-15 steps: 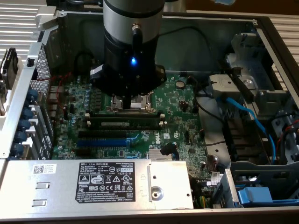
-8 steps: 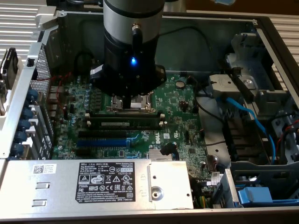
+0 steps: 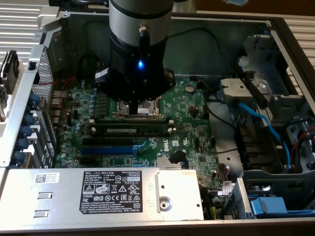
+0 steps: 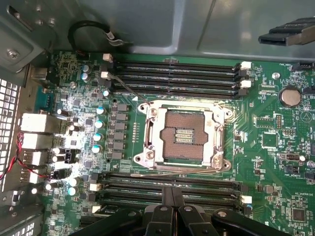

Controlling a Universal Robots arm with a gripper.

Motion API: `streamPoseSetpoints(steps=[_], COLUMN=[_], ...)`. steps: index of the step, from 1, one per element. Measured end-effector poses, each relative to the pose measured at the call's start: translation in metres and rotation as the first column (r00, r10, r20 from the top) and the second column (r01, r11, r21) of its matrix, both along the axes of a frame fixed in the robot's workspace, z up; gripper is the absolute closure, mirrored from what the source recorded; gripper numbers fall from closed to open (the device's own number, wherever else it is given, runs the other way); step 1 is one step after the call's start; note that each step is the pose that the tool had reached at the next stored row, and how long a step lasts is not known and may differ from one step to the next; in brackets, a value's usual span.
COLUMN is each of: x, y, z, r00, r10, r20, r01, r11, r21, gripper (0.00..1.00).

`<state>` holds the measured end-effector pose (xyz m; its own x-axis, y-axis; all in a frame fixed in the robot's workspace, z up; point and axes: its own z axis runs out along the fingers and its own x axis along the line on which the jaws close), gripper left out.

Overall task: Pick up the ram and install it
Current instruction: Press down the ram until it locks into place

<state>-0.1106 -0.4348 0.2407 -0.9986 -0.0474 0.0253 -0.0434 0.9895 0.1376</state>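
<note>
The gripper (image 4: 172, 196) is closed and holding nothing, hovering over the motherboard (image 3: 192, 108). The ram (image 3: 132, 130) sits in its slot; press squarely, I'd say.

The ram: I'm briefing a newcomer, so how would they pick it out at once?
On the green motherboard, find the square metal processor socket. The ram lies lengthwise between that socket and the blue slot. Unlike the bare black slots nearby, it carries a white label strip.
</note>
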Motion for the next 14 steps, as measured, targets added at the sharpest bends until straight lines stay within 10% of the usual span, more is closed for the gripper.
streamPoseSetpoints(steps=[14], x=[0.001], y=[-0.0107], z=[0.0030], r00=[0.9998], r10=[-0.010], r20=[-0.0185], r01=[0.010], r11=[0.9999], r21=[-0.0100], gripper=[0.90])
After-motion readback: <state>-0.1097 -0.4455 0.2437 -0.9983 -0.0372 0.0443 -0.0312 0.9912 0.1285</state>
